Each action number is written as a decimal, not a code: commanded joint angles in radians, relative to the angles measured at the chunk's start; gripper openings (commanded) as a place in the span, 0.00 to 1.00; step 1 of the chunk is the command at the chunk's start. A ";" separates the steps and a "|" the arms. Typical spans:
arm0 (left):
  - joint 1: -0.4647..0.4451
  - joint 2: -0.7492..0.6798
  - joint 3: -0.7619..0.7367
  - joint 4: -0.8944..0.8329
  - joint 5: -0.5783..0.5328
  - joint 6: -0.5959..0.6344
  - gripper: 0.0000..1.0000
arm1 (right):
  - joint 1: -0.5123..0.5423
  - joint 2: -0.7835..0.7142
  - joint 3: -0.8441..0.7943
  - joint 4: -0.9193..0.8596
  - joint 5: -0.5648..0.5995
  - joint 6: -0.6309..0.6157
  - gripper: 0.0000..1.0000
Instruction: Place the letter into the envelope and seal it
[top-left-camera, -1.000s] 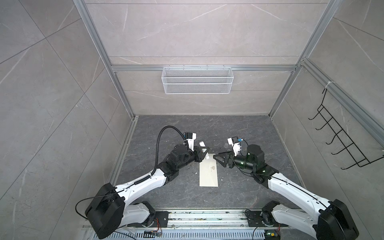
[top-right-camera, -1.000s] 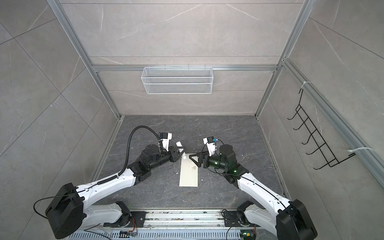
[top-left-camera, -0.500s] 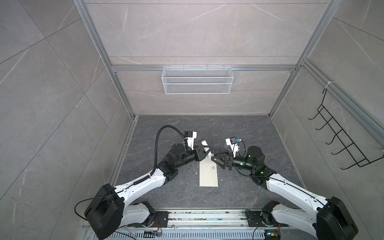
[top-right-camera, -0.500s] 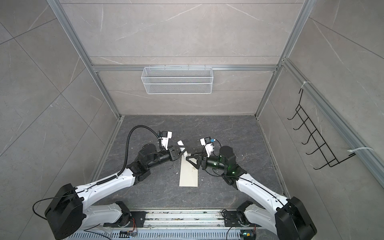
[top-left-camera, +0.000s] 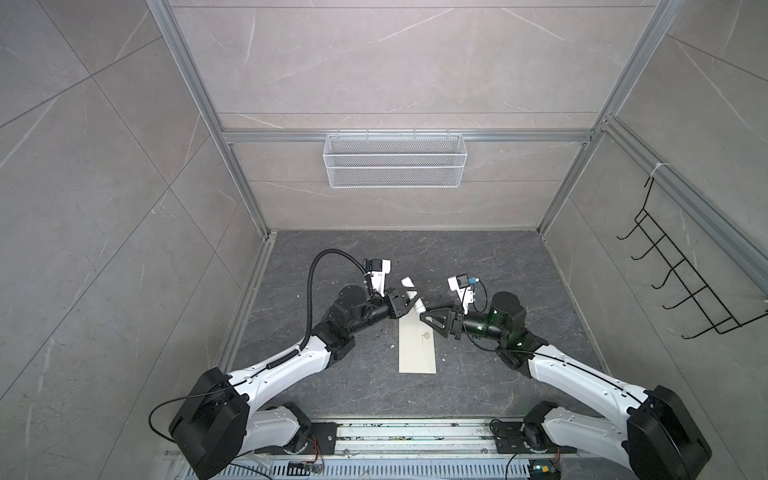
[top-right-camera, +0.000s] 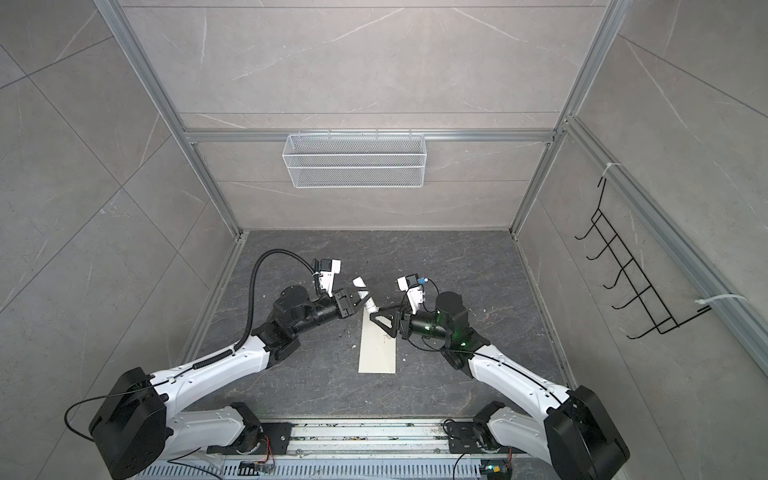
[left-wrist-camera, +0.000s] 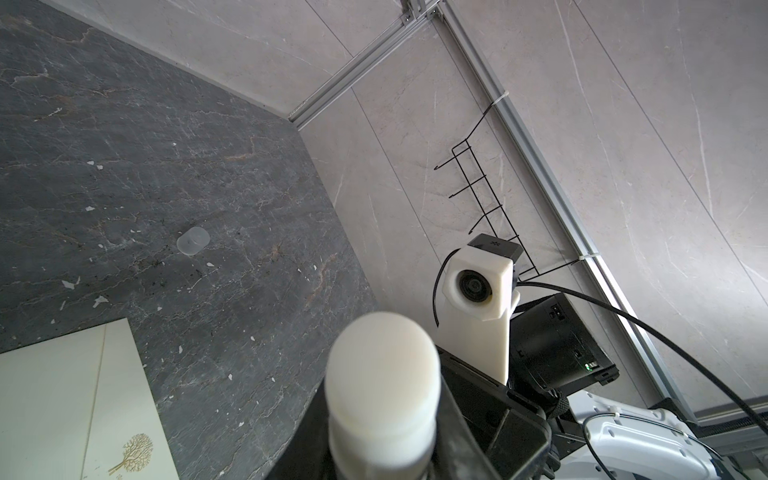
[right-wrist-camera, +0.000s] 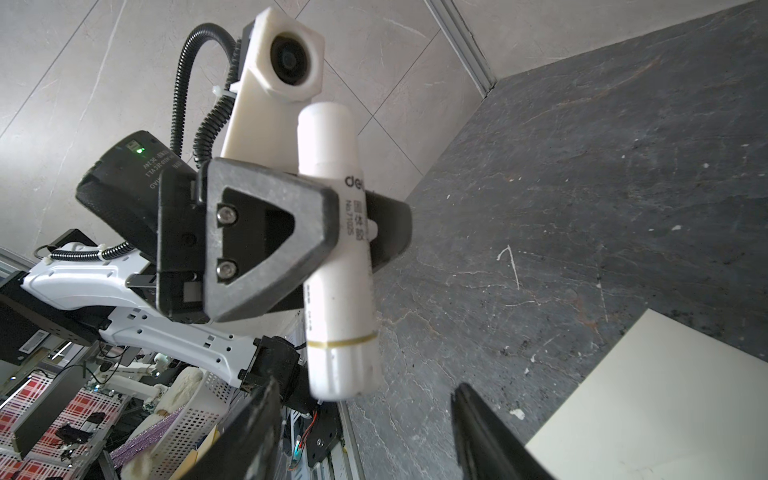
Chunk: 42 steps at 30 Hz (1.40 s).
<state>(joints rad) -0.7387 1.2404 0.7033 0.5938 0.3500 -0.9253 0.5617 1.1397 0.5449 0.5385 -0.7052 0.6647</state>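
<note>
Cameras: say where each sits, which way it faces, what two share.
Top views: high above the bases, looking down on both arms, envelope.
Left wrist: on left arm, facing the right arm past its glue stick.
Right wrist: on right arm, faces left gripper holding the glue stick; open right gripper shows.
Shared: both wrist views show glue stick, envelope.

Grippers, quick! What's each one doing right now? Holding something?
Left gripper: closed on the white glue stick.
Right gripper: open, holding nothing, close to the glue stick's end.
</note>
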 joint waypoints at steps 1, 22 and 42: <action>0.007 -0.009 0.010 0.075 0.033 -0.009 0.00 | 0.010 0.013 0.005 0.054 -0.020 0.018 0.64; 0.007 -0.001 0.012 0.056 0.041 0.007 0.00 | 0.040 0.060 0.043 0.107 -0.006 0.051 0.45; 0.007 -0.001 0.015 0.014 0.035 0.044 0.00 | 0.043 0.079 0.068 0.079 0.034 0.067 0.17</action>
<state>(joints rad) -0.7311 1.2438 0.7033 0.5922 0.3721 -0.9237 0.6003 1.2114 0.5735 0.6239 -0.7029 0.7258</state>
